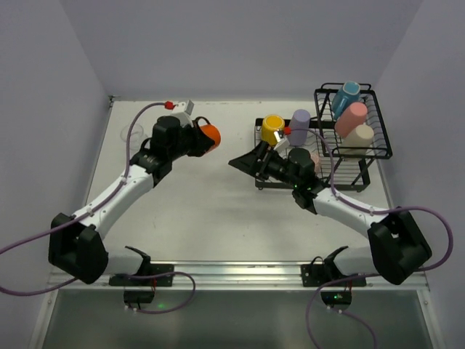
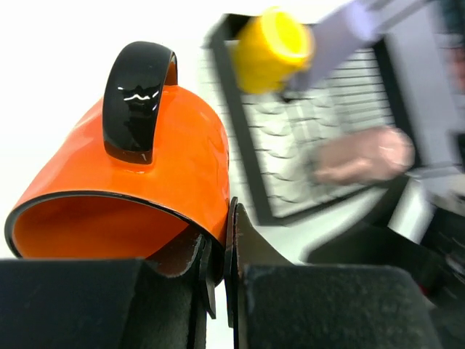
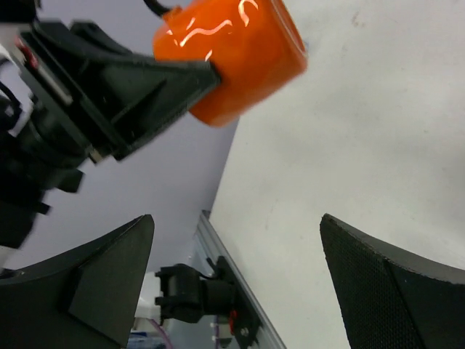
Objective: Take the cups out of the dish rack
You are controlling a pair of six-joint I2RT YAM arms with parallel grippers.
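**Left pincer clamped on orange mug, right pincer wide and empty**

Left gripper is closed on the rim wall of the glossy orange ceramic mug, one finger inside the mouth, the other outside. The mug lies on its side in the grip, with its black handle up and its black-edged mouth facing the wrist camera. In the top view it sits left of table centre, toward the far edge and well apart from the rack. It clears the tabletop.

Right gripper is spread wide with nothing between the fingers. It points left at the orange mug across a bare gap, just left of the tray's near corner.

The black wire dish rack is at far right, hard against the right wall. Its flat ribbed tray section is on the left and the taller raised basket on the right.
- Tray: a yellow mug and a lavender tumbler at the far end. There is also a blurred pinkish cup, mostly under the right arm in the top view.
- Basket: a blue mug, a salmon-pink tumbler and a pale cup, all leaning in a row.

The matte white table is open between the arms and along the near edge. Grey walls close in the left, far and right sides.
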